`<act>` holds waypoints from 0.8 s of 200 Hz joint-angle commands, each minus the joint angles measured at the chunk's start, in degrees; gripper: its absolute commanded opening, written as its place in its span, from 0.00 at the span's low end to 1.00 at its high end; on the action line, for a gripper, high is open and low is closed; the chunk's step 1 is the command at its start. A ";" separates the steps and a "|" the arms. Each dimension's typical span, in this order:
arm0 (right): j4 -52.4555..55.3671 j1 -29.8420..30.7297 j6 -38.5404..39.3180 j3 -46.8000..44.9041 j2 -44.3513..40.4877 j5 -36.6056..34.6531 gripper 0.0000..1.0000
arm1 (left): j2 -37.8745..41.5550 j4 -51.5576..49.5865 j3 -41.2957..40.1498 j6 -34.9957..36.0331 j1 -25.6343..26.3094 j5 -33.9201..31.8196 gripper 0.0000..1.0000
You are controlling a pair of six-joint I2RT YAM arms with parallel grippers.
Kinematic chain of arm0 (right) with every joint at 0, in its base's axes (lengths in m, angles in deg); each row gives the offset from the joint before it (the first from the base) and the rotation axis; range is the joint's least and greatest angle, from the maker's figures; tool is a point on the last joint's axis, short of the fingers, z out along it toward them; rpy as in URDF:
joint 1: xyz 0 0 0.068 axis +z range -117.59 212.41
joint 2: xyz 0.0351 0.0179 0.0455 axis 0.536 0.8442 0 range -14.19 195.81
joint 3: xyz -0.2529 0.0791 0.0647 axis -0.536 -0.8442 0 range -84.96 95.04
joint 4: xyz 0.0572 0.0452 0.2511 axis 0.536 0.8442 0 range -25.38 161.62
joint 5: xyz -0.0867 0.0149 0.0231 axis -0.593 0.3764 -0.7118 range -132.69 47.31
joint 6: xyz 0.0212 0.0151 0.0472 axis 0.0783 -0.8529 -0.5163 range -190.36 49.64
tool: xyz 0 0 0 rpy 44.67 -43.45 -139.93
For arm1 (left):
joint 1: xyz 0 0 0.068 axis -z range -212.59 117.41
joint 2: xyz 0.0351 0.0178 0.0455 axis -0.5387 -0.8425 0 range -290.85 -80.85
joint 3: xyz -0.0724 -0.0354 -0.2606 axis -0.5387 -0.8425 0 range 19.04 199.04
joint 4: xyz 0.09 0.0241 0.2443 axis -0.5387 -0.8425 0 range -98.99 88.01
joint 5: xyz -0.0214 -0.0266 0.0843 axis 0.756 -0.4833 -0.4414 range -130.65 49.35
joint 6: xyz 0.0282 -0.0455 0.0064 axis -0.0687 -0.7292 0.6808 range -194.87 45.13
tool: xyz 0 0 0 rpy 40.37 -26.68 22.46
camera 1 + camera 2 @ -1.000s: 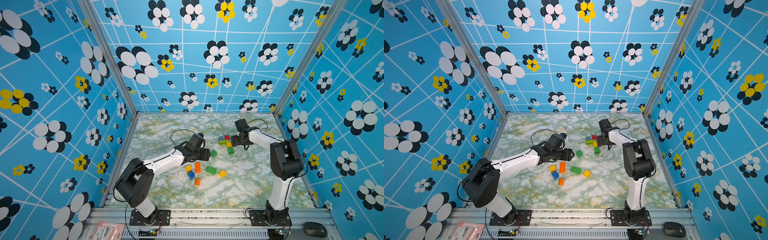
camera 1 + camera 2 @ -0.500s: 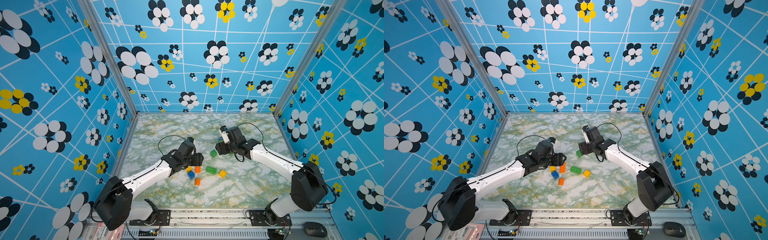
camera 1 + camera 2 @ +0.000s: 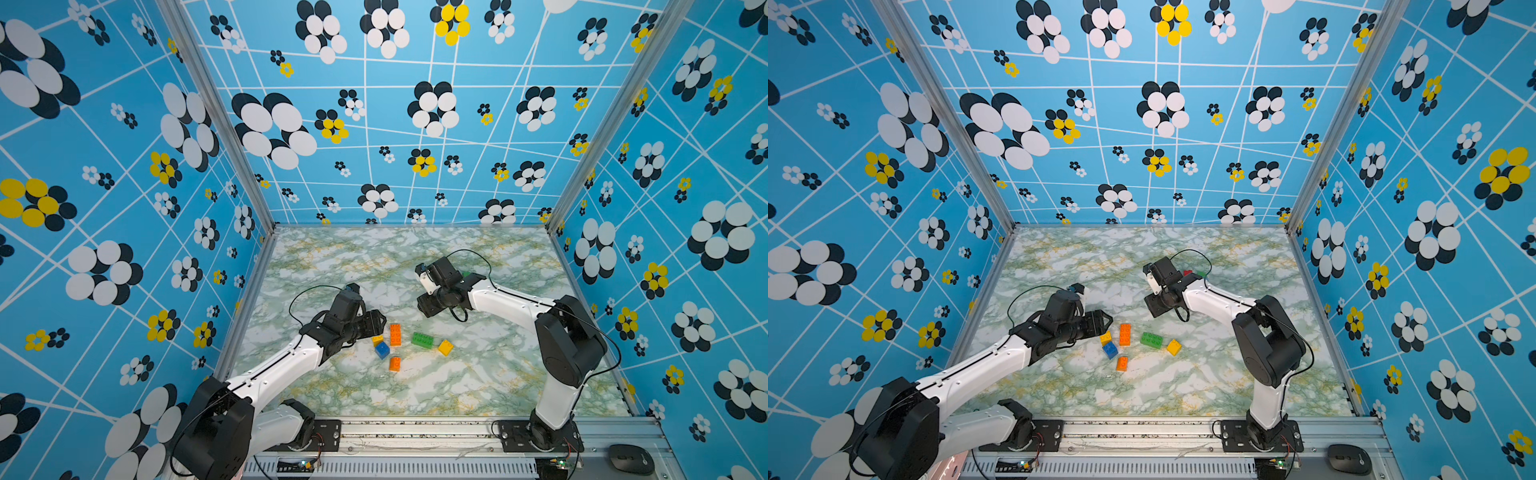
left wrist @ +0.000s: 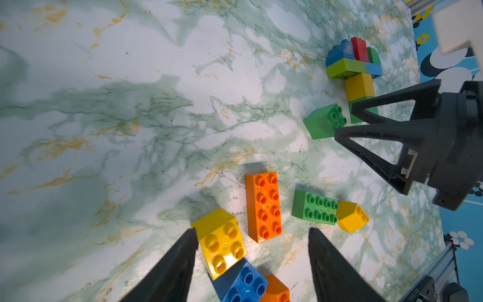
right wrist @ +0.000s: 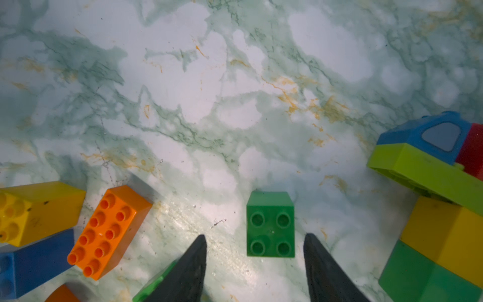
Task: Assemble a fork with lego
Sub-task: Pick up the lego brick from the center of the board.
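My left gripper [image 4: 252, 230] is open low over a cluster of lego: a yellow square brick [image 4: 222, 243] lies by one finger, leaning on a blue brick [image 4: 243, 285], with an orange oblong brick [image 4: 263, 206] just ahead. My right gripper [image 5: 254, 236] is open around a green square brick [image 5: 270, 224], which sits nearer one finger, studs up on the table. In both top views the right wrist [image 3: 428, 308] [image 3: 1156, 307] hides this brick. A joined stack of blue, red, lime, yellow and green bricks [image 4: 352, 65] lies beside the right gripper.
A green oblong brick [image 3: 422, 340], a tilted yellow brick [image 3: 445, 347] and a small orange brick [image 3: 395, 363] lie loose mid-table between the arms. Patterned walls close in the marble table [image 3: 478, 386] on three sides. A computer mouse [image 3: 631, 458] sits on the front rail.
The right arm swung from the joined stack at the back towards the middle, over the green square brick, its jaws narrowing. The left gripper drew nearer to the yellow and blue bricks.
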 commanded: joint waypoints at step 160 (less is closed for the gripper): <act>6.67 0.40 -0.84 5.79 5.89 -4.98 0.31 | 2.19 0.17 -2.56 -0.46 -1.24 2.02 0.68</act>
